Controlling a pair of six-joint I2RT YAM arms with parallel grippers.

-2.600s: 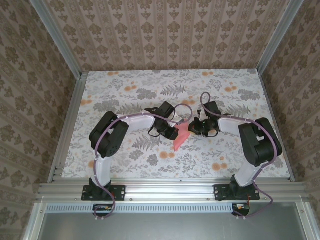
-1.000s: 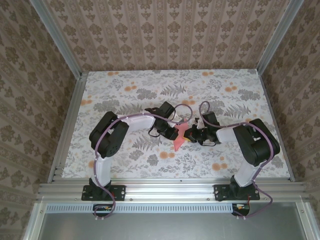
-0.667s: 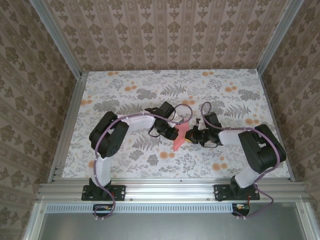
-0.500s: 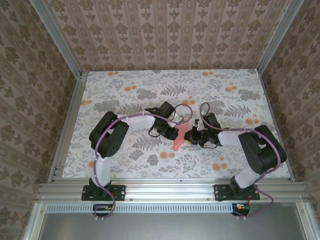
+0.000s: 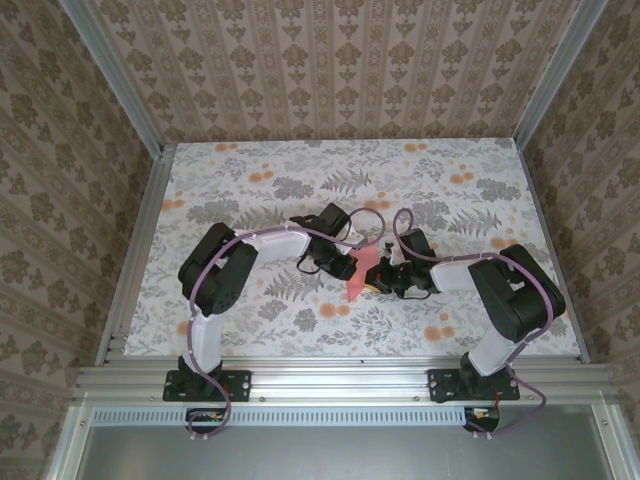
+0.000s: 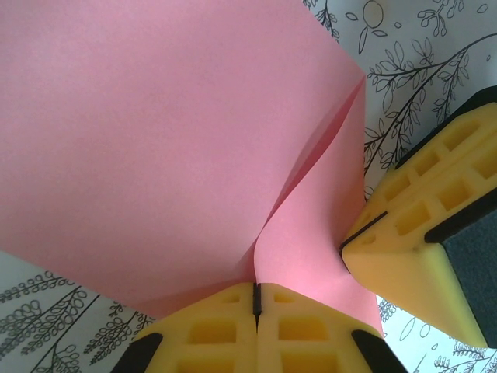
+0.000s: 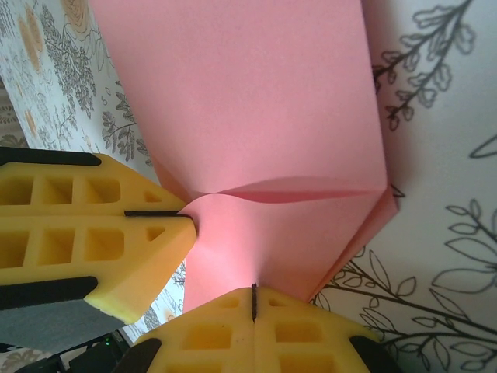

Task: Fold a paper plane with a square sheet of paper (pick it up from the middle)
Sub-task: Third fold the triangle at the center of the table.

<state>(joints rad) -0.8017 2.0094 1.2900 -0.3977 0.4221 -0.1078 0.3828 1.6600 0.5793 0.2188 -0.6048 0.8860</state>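
Since the earlier top view, your right arm has swung in to the left. The right end effector was already closed on the sheet and still is. Your left arm has barely shifted.

The pink sheet, already partly folded, sits near the middle of the worktop, between the two end effectors. Its long axis runs roughly from the far edge toward the near edge, with the near end leaning left.

The left end effector is fully closed, its yellow pads pinching one edge of the sheet. The right end effector is also fully closed and pinches the sheet close by. A soft crease runs across the paper between the two grips.

Both grips touch the paper, left on its left side and right on its right, so neither arm is nearer. The two sets of pads meet almost at a right angle. The next fold probably depends on moving one grip across that long axis while the other holds. You cannot tell whether the sheet's near end rests on the worktop.
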